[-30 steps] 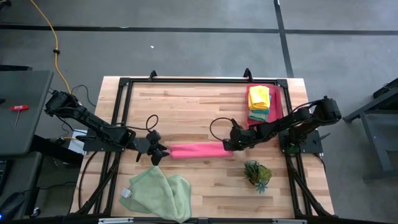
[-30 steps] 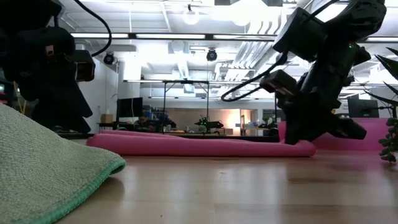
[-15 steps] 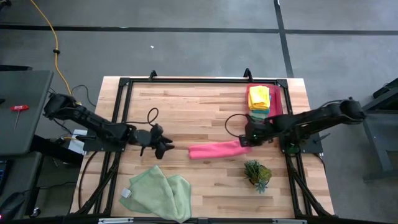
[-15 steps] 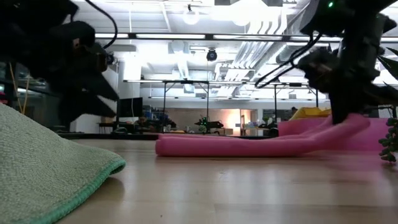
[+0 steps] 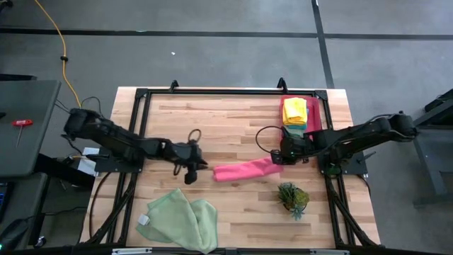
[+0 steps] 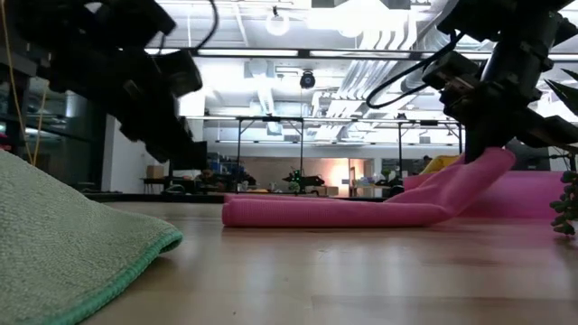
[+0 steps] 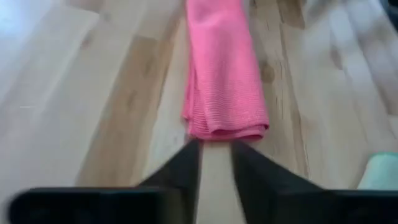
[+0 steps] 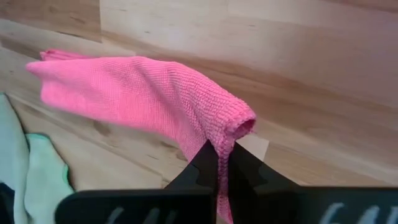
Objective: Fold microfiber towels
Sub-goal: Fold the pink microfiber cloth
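From overhead I see my right claw (image 5: pixel 278 157) at the hot pink towel's (image 5: pixel 244 170) three o'clock end; its wrist view shows it pinching the fabric. My left claw (image 7: pixel 214 163) hovers narrowly spread, empty.

I see the hot pink towel (image 5: pixel 244 170) folded into a long narrow strip mid-worktop, its right end lifted off the wood. 1 pale green towel lies crumpled at the near edge. The yellow towel (image 5: pixel 295 109) sits folded atop the teal one (image 5: pixel 294 131).

Overhead, table-level, two wrist views
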### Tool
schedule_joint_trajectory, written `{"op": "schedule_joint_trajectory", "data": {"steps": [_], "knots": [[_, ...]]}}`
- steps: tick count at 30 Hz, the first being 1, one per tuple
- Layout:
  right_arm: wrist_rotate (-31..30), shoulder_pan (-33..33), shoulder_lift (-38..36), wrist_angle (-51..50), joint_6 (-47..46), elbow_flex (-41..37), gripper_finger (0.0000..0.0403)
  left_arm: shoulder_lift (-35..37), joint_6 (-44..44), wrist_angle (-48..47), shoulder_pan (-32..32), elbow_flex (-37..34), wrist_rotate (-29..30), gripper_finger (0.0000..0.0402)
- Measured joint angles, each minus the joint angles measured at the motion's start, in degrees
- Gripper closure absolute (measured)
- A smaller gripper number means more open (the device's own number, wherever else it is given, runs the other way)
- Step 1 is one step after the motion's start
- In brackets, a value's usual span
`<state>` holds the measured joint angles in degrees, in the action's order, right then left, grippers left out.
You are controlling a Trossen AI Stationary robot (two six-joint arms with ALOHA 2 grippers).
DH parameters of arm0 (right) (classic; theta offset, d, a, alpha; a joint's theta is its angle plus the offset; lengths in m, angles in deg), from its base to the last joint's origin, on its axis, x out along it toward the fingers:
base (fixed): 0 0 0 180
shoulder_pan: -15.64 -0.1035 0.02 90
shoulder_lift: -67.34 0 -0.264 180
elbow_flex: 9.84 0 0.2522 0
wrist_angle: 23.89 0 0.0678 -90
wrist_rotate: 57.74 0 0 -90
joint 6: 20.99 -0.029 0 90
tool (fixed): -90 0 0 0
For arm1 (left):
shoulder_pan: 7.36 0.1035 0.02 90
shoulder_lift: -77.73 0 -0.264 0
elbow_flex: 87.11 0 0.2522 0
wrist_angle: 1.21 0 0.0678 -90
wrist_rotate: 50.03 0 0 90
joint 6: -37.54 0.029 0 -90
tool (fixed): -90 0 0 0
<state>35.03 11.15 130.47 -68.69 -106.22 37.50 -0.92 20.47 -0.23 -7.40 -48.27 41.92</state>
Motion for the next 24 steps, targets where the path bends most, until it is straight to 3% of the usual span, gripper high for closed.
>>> {"op": "schedule_joint_trajectory", "data": {"steps": [2,4,12,24], "knots": [[-0.5,0.0,0.0,0.04,-0.2,0.0,0.0402,-3.89,0.12,-0.15,-0.07,2.17,-0.53,0.0372],[-0.95,0.0,0.0,0.06,-0.72,0.0,0.0403,-7.79,-1.34,-0.36,-0.06,4.09,-1.44,0.0392],[-2.13,0.0,0.0,0.24,-2.38,0.0,0.0403,-18.47,-5.28,0.84,0.35,8.82,-10.83,0.04],[0.51,-0.13,-0.01,1.31,-3.72,0.07,0.0403,-19.02,-2.02,3.2,3.72,8.9,-10.04,0.0401]]}}
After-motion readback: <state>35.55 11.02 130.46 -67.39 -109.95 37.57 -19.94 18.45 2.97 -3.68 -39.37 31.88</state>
